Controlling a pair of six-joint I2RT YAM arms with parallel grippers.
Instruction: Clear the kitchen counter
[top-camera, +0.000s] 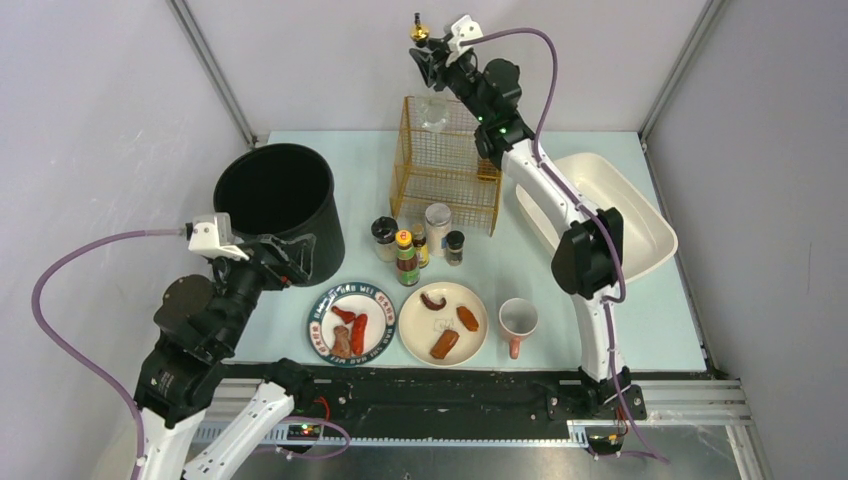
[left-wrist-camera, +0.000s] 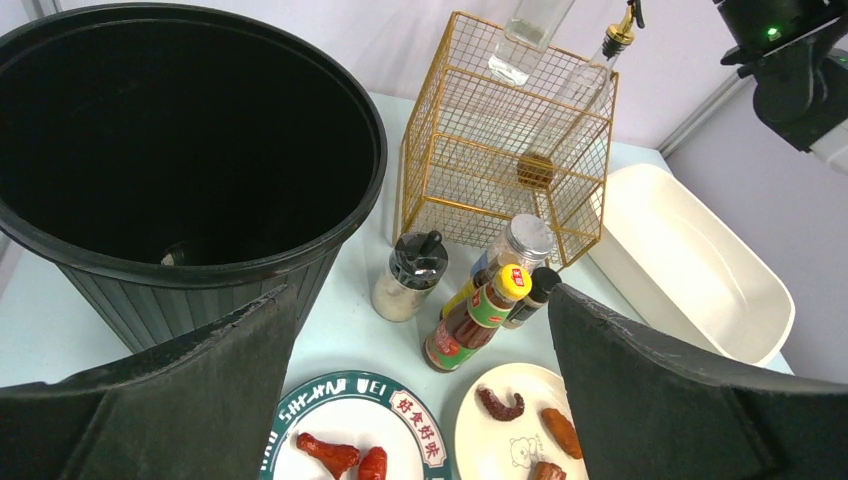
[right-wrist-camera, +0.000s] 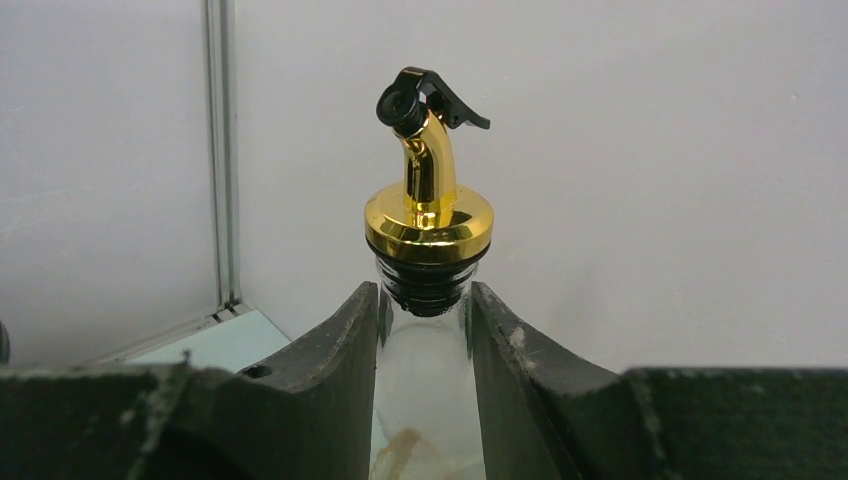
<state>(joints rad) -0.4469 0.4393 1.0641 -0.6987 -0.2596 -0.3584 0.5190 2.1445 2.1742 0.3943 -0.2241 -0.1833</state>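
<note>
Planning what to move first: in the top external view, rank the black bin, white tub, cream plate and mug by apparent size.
Largest: black bin and white tub, about alike; the right arm hides part of the tub.
Then: cream plate.
Smallest: mug.

You have bright, even, diffuse light in all 3 views, with soft shadows on the kitchen counter (top-camera: 365, 180) beside the black bin (top-camera: 275, 190), whose inside reads as flat dark. In your right wrist view the gold pourer (right-wrist-camera: 428, 220) on the glass bottle (right-wrist-camera: 425, 400) is crisp with glints. Your left wrist view stretches toward its edges.
</note>
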